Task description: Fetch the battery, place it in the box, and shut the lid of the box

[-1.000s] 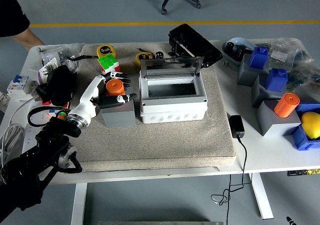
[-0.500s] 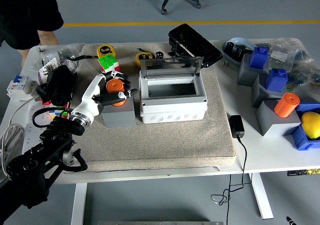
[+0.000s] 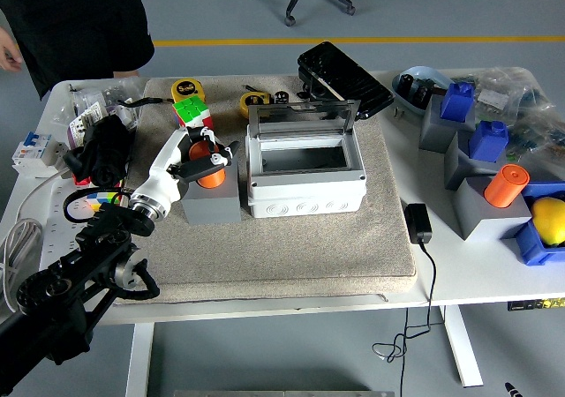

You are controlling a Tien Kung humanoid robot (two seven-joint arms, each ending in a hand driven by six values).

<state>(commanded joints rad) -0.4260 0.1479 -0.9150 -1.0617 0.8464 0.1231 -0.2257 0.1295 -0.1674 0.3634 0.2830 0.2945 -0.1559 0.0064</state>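
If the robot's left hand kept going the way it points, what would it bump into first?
The left hand, its fingers curled on the orange cylindrical battery, points right. Probably it would first meet the left wall of the open grey plastic box, though depth is hard to judge.

person [image 3: 79, 18] cut off at top edge, battery [image 3: 208, 163] half hidden

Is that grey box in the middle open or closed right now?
Open. The box has its clear lid swung up at the back edge, and you can see down into its interior, which looks empty.
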